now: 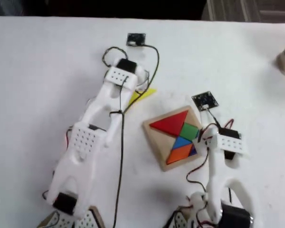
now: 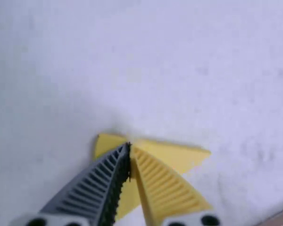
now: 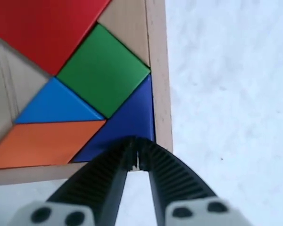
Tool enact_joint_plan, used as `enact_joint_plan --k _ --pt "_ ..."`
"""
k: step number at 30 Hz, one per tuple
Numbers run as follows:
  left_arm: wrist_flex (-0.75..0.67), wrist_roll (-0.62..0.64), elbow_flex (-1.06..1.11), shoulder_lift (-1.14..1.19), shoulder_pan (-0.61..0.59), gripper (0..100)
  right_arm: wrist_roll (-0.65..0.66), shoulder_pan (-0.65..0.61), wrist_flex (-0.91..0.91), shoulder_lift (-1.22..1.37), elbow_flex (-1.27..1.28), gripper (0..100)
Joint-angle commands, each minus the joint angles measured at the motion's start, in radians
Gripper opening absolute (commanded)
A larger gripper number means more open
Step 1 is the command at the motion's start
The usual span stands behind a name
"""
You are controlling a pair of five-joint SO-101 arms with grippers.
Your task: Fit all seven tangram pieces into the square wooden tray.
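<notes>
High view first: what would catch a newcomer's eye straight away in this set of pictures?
The square wooden tray near the middle of the table, partly filled with coloured pieces, part bare wood. A yellow piece lies outside it, the left gripper shut over it. The right gripper is shut at the tray's rim by the dark blue piece.

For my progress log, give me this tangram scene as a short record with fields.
Tray: wooden, partly filled
Pieces in tray: red triangle, green square, blue triangle, orange piece, dark blue piece
Outside tray: yellow piece, flat on the table
Left pincer: shut, tip over the yellow piece
Right pincer: shut, tip at the dark blue piece's edge
</notes>
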Motion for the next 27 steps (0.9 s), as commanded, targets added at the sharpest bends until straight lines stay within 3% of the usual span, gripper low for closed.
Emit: enact_joint_plan --k 1,16,27 --pt "-0.091 0.021 -0.051 -0.012 0.065 2 0.014 -0.027 0.012 -0.019 0.006 1.9" --pt "-0.146 0.078 -0.086 0.09 0.084 2 0.017 -0.056 -0.028 -0.303 0.186 1.9" --pt "0.236 0.077 -0.087 0.007 -0.005 2 0.017 -0.054 -0.03 -0.291 0.181 1.9"
